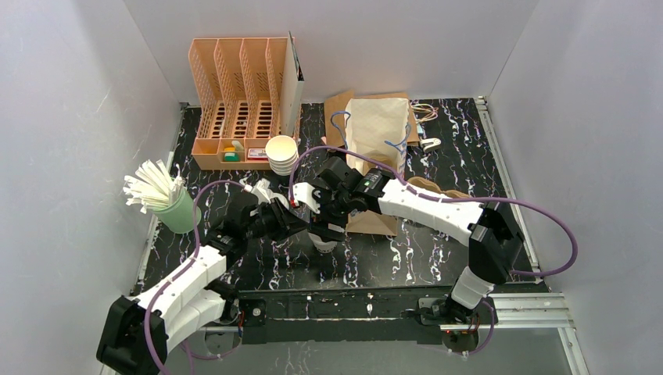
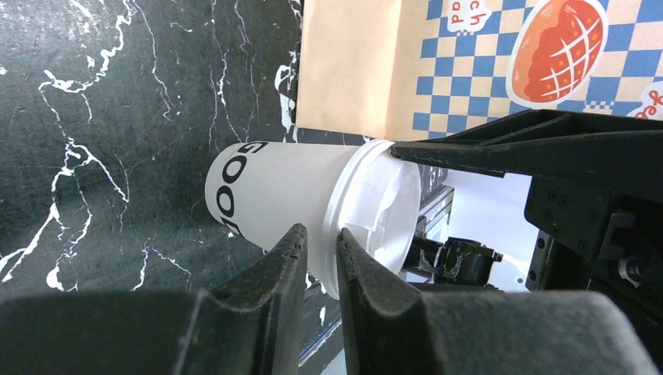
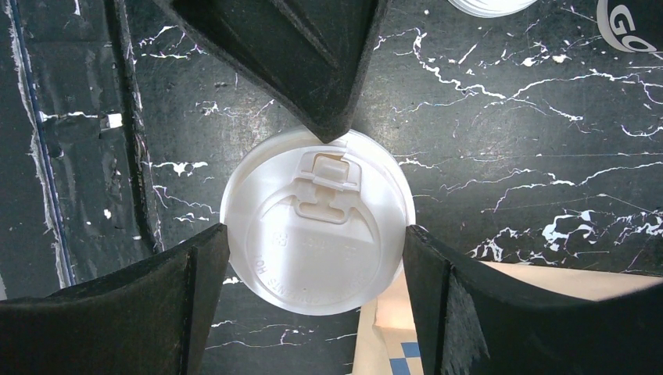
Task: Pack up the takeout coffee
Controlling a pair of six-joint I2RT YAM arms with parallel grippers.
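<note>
One takeout coffee cup stands upright near the table's front middle. It is white with black lettering and has a white lid. My left gripper reaches in from the left, its narrow jaws pinching the lid's rim, one fingertip under the rim and one on top. My right gripper comes down from above, with a finger against each side of the lid. In the top view both grippers meet over the cup and hide most of it. A brown pulp tray shows partly behind the right arm.
A checkered paper bag stands right beside the cup. It has a stack of white cups to its left. A green cup of straws and a peach organizer are at the back left.
</note>
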